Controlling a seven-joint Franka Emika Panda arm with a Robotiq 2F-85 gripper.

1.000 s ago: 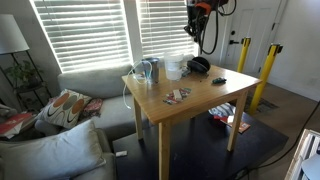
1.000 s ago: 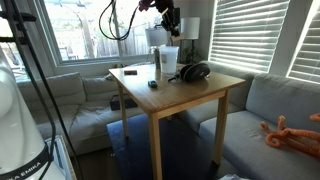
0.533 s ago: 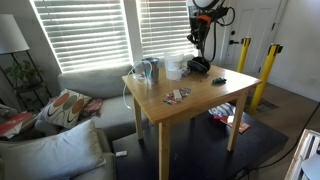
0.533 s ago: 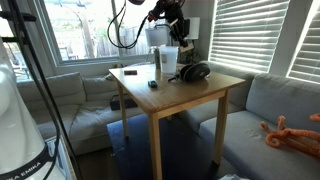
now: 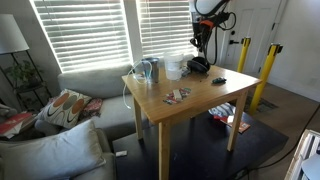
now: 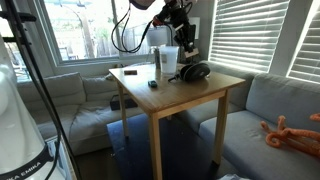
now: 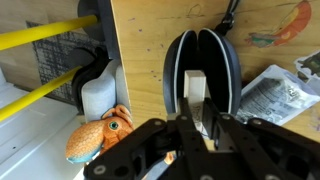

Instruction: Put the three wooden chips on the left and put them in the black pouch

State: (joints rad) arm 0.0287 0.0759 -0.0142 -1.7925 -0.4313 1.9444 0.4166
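While hovering over the pouch (image 5: 199, 65), claw (image 5: 200, 44): pointed down at a slant, just above the black bundle, at the far end of the table (image 5: 200, 105) in both exterior views.
Jaws: drawn together in the wrist view, above the pouch's middle; a pale block pinched between them.
Pouch: black, rounded, soft-looking, lying on the table near a far corner, near the cups (image 5: 172, 67); lengthwise folds down its middle in the wrist view.
Chips (image 5: 177, 95): small tan and reddish cluster lying flat around the table's middle, well apart from the pouch and from the claw; count not clear at this size.
Cups: clear and grey, upright, grouped along the far edge by the blinds (image 5: 90, 30).
Dark item (image 5: 219, 80): small, flat, on the table near its side edge, apart from the pouch.
Table: pale wood, standing beside a grey sofa (image 5: 100, 80).
Beyond the table edge, wrist view: 2 yellow bars (image 7: 40, 42), an orange toy (image 7: 100, 132) below them, a printed packet (image 7: 272, 95) off to the pouch's side.
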